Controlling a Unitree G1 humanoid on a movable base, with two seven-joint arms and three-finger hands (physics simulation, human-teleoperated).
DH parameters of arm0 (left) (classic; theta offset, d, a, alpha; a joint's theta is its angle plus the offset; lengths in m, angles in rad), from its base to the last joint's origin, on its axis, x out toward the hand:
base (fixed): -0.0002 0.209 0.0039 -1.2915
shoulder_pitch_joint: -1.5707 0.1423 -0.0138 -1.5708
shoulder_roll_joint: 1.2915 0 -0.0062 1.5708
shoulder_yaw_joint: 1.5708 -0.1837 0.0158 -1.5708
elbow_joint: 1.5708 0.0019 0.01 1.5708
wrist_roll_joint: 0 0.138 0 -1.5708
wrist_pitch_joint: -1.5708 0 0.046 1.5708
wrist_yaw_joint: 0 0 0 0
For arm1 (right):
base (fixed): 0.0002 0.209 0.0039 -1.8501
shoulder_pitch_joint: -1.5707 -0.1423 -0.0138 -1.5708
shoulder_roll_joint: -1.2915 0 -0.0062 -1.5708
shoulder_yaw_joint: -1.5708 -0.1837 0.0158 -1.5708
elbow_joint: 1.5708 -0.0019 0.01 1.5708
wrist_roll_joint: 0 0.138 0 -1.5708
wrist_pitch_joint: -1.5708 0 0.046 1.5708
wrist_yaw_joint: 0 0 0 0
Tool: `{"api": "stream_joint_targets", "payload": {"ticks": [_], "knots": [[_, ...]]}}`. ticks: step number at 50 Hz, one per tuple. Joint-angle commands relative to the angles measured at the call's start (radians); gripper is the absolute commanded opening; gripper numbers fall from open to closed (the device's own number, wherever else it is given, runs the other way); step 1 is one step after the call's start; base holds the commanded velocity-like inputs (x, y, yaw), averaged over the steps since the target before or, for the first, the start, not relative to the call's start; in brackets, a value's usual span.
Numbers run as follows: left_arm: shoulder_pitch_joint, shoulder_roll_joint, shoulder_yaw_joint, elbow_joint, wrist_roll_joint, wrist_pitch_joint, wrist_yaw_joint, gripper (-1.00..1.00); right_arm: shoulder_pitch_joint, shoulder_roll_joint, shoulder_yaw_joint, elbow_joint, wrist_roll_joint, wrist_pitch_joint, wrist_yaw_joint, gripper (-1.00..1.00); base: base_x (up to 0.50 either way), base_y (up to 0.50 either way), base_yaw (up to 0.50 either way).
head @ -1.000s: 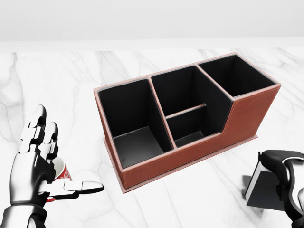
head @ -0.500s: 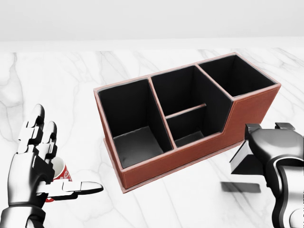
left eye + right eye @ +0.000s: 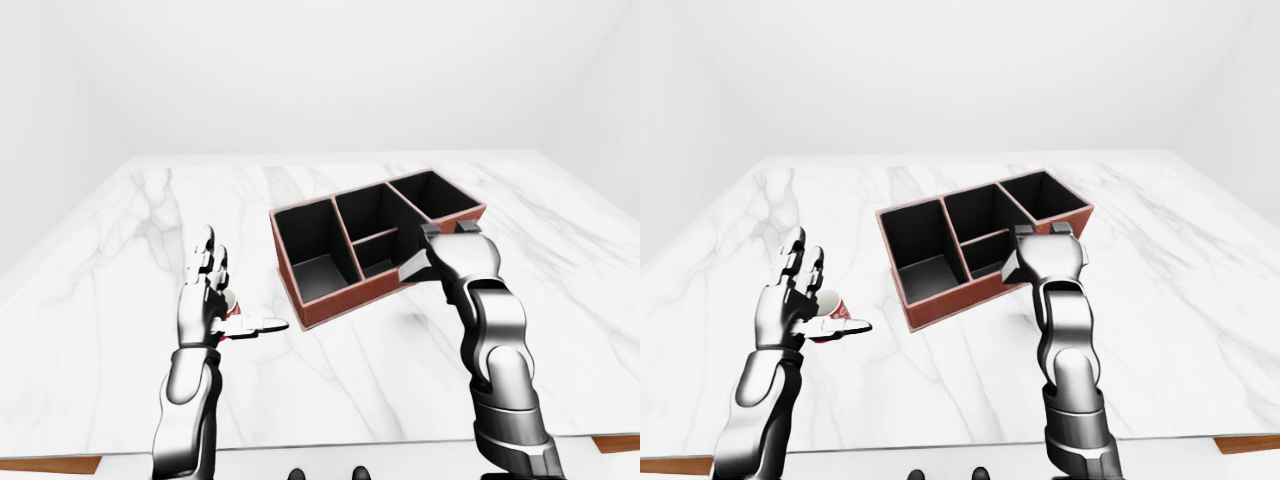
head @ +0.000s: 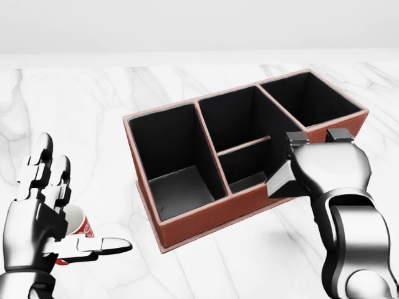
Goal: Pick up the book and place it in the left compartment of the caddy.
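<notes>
Now the right hand [image 4: 324, 165] has its fingers pinching the book [image 4: 282, 179], lifted beside the caddy [image 4: 206, 212], ready to go to its middle compartment. Left hand [image 4: 43, 215] fingers are spread, holding nothing.

right robot hand [image 4: 324, 168] lifted book [image 4: 282, 179], now against caddy [image 4: 187, 218]

I see one brown caddy [image 4: 324, 146] with four black boxes inside it. There is one book [image 4: 280, 179] and one little red and white cup [image 3: 832, 312]. I have two hands, my left hand [image 4: 37, 218] and my right hand [image 4: 327, 168].
</notes>
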Motion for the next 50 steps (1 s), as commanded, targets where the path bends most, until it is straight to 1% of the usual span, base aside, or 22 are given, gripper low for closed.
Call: {"api": "stream_joint_targets", "payload": {"ticks": [1,7,18,25,36,47,50], "knots": [[0.006,0.002,0.012,-0.023,-0.012,0.000,-0.006,1.00,-0.076,0.069,0.071,-0.001,-0.056,0.000,0.000,-1.00,0.00,0.00,0.00],[0.006,0.002,0.017,-0.022,-0.018,0.000,-0.010,1.00,-0.103,0.106,0.110,0.013,-0.082,0.000,0.000,-1.00,0.00,0.00,0.00],[0.013,0.002,0.022,-0.037,-0.025,0.000,-0.013,1.00,-0.147,0.161,0.157,0.052,-0.119,0.000,0.000,-1.00,0.00,0.00,0.00],[0.014,0.001,0.027,-0.043,-0.030,0.000,-0.014,1.00,-0.212,0.195,0.168,0.107,-0.154,0.000,0.000,-1.00,0.00,0.00,0.00],[0.009,0.004,0.035,-0.028,-0.038,0.000,-0.017,1.00,-0.259,0.236,0.197,0.185,-0.182,0.000,0.000,-1.00,0.00,0.00,0.00],[0.005,0.008,0.045,-0.011,-0.047,0.000,-0.021,1.00,-0.317,0.277,0.215,0.312,-0.189,0.000,0.000,-1.00,0.00,0.00,0.00],[0.009,0.008,0.045,-0.032,-0.050,0.000,-0.020,1.00,-0.333,0.291,0.221,0.349,-0.179,0.000,0.000,-1.00,0.00,0.00,0.00]]}}
